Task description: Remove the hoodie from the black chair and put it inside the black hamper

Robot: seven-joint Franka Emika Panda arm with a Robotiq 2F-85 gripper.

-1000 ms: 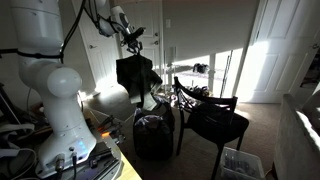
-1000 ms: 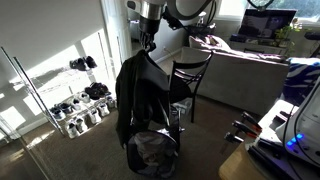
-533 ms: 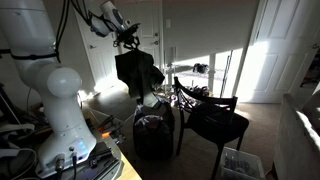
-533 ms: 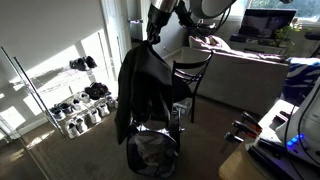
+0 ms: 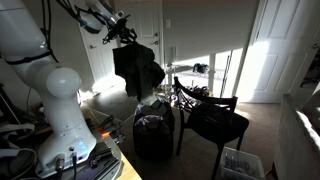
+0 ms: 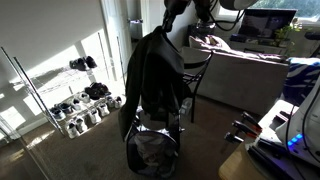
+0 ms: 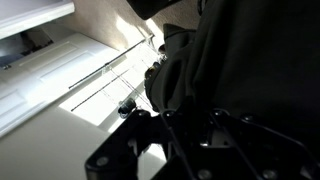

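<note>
The dark hoodie (image 5: 136, 68) hangs limp from my gripper (image 5: 127, 38), which is shut on its top. In an exterior view it (image 6: 155, 80) dangles over the black hamper (image 6: 152, 152), its hem near the rim. The hamper also shows in an exterior view (image 5: 153, 135), below the hoodie. The black chair (image 5: 212, 120) stands beside the hamper with a bare seat; its backrest (image 6: 192, 75) shows behind the hoodie. In the wrist view the hoodie (image 7: 240, 60) fills the right part of the frame above the dark fingers (image 7: 185, 130).
A white robot base (image 5: 60, 110) stands close by the hamper. A shoe rack (image 6: 85, 100) with several shoes stands by the sunlit wall. A sofa (image 6: 250, 75) lies behind the chair. A clear plastic box (image 5: 240, 163) sits on the floor. White doors (image 5: 275, 50) stand at the back.
My gripper has risen and shifted sideways with the hoodie, lifting the garment higher above the hamper. Chair and hamper have not moved.
</note>
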